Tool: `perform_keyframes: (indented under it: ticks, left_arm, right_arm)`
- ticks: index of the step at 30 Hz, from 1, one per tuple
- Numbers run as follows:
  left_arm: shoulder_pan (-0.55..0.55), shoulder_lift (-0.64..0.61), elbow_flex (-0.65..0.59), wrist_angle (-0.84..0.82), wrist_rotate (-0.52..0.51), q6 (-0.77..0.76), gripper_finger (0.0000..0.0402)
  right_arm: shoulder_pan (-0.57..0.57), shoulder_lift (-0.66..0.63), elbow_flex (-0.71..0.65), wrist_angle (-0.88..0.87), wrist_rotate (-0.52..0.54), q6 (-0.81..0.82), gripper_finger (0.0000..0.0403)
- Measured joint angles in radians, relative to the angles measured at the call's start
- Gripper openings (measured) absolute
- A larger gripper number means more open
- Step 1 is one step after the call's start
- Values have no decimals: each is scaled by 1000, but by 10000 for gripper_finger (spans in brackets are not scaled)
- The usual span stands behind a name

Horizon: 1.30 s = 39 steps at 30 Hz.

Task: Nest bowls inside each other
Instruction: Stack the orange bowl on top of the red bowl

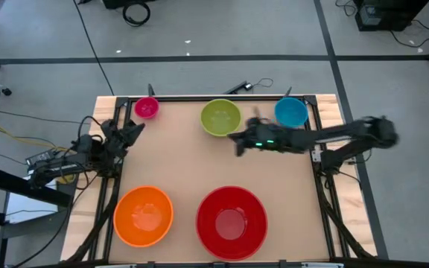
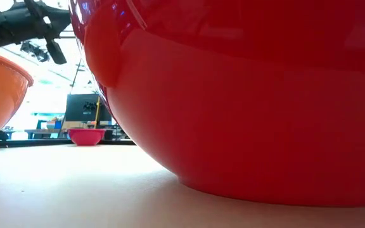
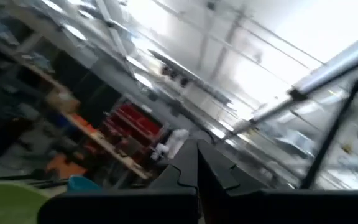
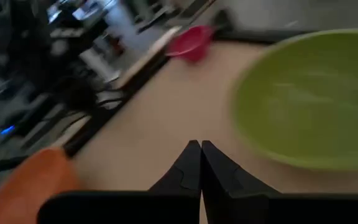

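Observation:
Five bowls stand upright on the tan table, each on its base. The pink bowl, lime green bowl and blue bowl line the far edge. The orange bowl and the red bowl sit near the front. My right gripper reaches over the table just in front of the green bowl, fingers shut, holding nothing. My left gripper hovers at the table's left edge near the pink bowl, shut, tilted up toward the room.
The low view is filled by the red bowl's wall, with the orange bowl's rim at the left and the pink bowl far behind. Bare table lies in the middle. A black frame rail borders the far edge.

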Motion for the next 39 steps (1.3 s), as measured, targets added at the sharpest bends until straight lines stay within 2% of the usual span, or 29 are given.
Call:
perform_keyframes:
  ticks: [5, 9, 16, 19, 22, 28, 35, 39]
  left_arm:
    - [0, 9, 26, -39, 161, -2, 6]
    - [0, 7, 46, -59, 238, -17, 31]
    - [0, 7, 53, -91, 253, -18, 90]
    - [0, 8, 53, -113, 244, 1, 112]
    - [0, 7, 53, -141, 198, 41, 127]
    - [0, 7, 53, -176, 68, 120, 135]
    - [0, 7, 53, -233, 58, 137, 135]
    - [0, 7, 53, -271, 58, 138, 135]
  right_arm:
    - [6, 334, 333, -6, -265, 10, 13]
    - [14, 549, 578, -16, -464, 13, 45]
    - [50, 805, 892, -30, -555, -42, 161]
    - [65, 881, 976, -39, -640, -38, 213]
    - [82, 950, 1043, -64, -668, 20, 246]
    - [117, 1061, 1137, -117, -671, 4, 245]
    - [145, 1088, 1159, -156, -653, -28, 230]
    - [153, 1086, 1159, -206, -634, -41, 191]
